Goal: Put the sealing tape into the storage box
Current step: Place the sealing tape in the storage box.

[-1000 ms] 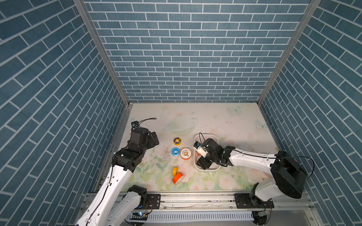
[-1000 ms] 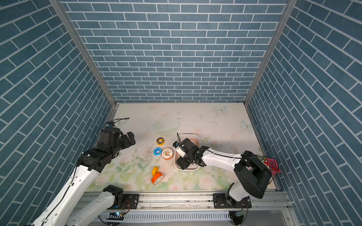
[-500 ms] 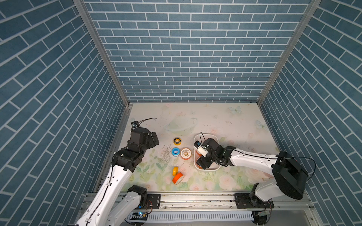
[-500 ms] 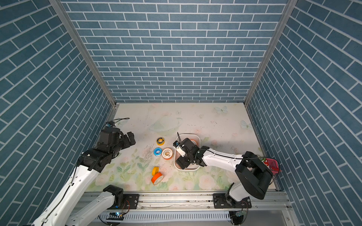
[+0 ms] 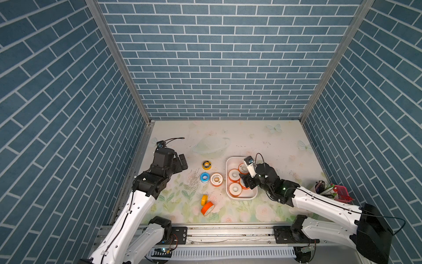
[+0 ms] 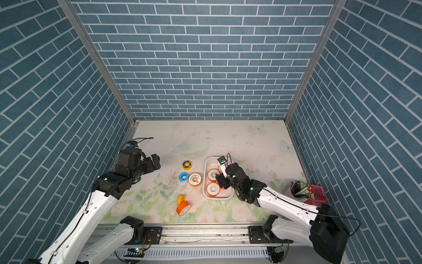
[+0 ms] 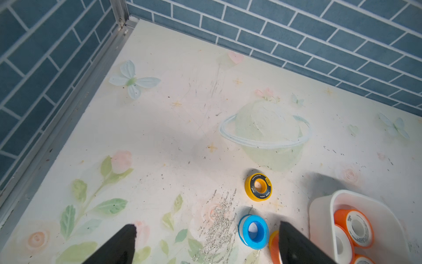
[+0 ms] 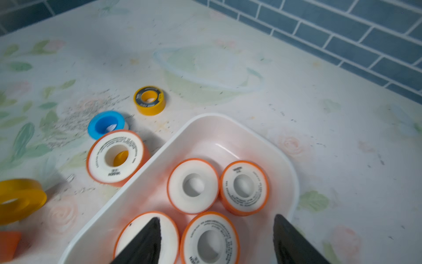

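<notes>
Sealing tape (image 8: 178, 182): four spools in the storage box (image 8: 228, 128), five on the counter (image 8: 319, 114). Right end effector (image 8: 217, 217) and left end effector (image 7: 207, 225) gape, released.

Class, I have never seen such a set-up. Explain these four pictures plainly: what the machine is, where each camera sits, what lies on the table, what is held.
It is a robot with two arms, the left arm and the right arm, each ending in jaws. Both top views look down from two separate cameras overhead. The other two come from cameras on the wrists; the black wedges there are the jaws' tips. On the table stands a white storage box with four orange-rimmed spools of sealing tape inside. Five spools lie outside: a yellow-rimmed spool, a blue spool, an orange white-faced spool, a plain yellow spool and an all-orange spool. Both pairs of jaws stand open and hold nothing; the right pair hangs over the box.
</notes>
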Available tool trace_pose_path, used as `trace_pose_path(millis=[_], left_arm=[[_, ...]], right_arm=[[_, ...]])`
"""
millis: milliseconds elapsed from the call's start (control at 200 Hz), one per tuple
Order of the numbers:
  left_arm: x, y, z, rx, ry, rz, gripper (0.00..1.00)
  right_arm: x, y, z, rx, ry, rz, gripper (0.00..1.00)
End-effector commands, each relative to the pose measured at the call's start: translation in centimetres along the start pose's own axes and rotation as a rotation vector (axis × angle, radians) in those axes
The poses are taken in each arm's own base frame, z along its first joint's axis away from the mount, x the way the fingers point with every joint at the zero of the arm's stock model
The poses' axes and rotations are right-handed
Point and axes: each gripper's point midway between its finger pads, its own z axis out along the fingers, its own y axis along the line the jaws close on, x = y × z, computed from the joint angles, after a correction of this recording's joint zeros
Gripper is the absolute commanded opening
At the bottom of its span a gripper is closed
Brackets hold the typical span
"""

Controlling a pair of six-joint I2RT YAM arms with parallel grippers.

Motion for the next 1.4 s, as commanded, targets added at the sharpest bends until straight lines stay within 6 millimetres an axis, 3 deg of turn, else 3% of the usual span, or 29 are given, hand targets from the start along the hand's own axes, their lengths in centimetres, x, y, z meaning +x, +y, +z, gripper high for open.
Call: trace_pose_path(millis=[0,165,345,620,830,1395], left_arm=[[0.8,-2.0,0.7,0.104,0.061,0.026,1.0],[2.7,-5.9,2.0,0.193,0.142,0.06,1.0],[7.0,-9.8,3.9,0.179,0.252,0.21,1.0],[12.4,-13.6,6.1,0.157,0.364,0.372,1.0],[15.3,-15.1,7.3,0.136,0.421,0.446,1.0],[18.5,-15.4,9.8,0.082,0.504,0.515,0.97]], right_arm=[[-0.9,-4.0,-1.2,0.172,-0.117,0.126,0.81],[1.7,-7.3,-2.1,0.275,-0.137,0.248,0.83],[3.5,-9.5,-3.0,0.361,-0.139,0.293,0.84],[4.1,-10.5,-3.8,0.383,-0.167,0.343,0.84],[4.3,-10.6,-3.8,0.386,-0.166,0.349,0.84],[4.3,-10.5,-3.8,0.375,-0.172,0.35,0.84]])
